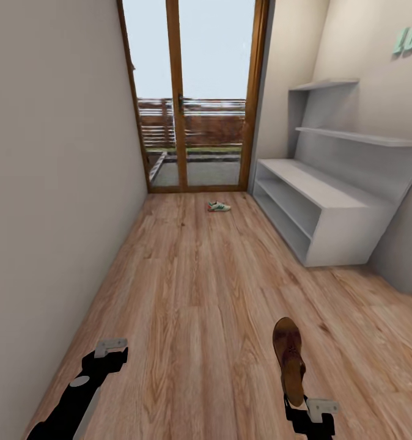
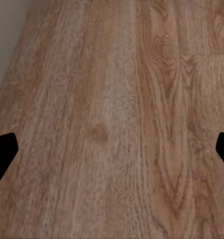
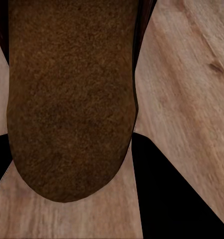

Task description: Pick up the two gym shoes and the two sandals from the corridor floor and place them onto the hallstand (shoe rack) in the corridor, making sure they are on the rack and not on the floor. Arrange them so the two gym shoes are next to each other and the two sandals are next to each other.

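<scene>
A dark brown sandal (image 1: 290,355) hangs above the corridor floor (image 1: 194,293) at the lower right of the head view, toe pointing away, with my right gripper (image 1: 299,404) shut on its near end. In the right wrist view the sandal's brown sole (image 3: 72,99) sits between the black fingers (image 3: 167,194). Two gym shoes (image 1: 219,206), white with green, lie on the floor far ahead near the glass door. The white hallstand (image 1: 316,186) stands against the right wall, its top and shelves bare. My left gripper (image 1: 111,349) hovers open over bare planks at the lower left, its fingertips (image 2: 2,152) wide apart.
A plain wall runs close along the left. A wood-framed glass door (image 1: 194,91) closes the corridor's far end. Two white wall shelves (image 1: 353,135) hang above the hallstand. Open wood flooring stretches between me and the gym shoes.
</scene>
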{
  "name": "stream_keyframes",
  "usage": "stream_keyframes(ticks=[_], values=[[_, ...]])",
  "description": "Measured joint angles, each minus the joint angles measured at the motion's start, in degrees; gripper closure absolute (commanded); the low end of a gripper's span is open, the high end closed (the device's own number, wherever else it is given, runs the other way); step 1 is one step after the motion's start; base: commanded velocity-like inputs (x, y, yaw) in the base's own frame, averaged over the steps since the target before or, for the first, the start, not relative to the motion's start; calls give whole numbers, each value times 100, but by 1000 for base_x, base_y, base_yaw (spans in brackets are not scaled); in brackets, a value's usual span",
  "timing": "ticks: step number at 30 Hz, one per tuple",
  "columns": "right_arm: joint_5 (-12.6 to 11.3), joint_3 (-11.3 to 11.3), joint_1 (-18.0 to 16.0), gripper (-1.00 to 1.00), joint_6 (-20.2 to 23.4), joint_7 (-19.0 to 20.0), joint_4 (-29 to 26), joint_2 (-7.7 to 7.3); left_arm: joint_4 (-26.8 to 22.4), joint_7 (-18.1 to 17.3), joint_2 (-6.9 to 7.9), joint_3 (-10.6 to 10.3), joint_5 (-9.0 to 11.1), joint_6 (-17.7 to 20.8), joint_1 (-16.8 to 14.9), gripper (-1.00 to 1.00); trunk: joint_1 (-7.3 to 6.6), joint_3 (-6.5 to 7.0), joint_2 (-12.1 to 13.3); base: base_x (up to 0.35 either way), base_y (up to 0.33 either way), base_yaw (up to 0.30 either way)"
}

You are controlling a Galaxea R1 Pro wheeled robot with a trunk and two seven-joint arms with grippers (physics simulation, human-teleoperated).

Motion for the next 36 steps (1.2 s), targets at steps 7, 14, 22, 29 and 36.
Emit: stream_keyframes(ticks=[7, 14, 22, 29, 36], values=[[-1, -1, 0, 100, 0, 0, 0, 0, 23, 0, 0, 1, 2, -3, 0, -100, 0, 0, 0, 339, 0, 0], [0, -2, 0, 100, 0, 0, 0, 0, 74, 0, 0, 8, 7, -8, 0, -100, 0, 0, 0, 339, 0, 0], [-1, -2, 0, 100, 0, 0, 0, 0, 79, -3, 0, 8, 8, -9, 0, -100, 0, 0, 0, 339, 0, 0], [0, 0, 0, 100, 0, 0, 0, 0, 79, -4, 0, 9, 28, -9, 0, -100, 0, 0, 0, 339, 0, 0], [-1, -3, 0, 100, 0, 0, 0, 0, 79, -6, 0, 9, 47, -10, 0, -100, 0, 0, 0, 339, 0, 0]])
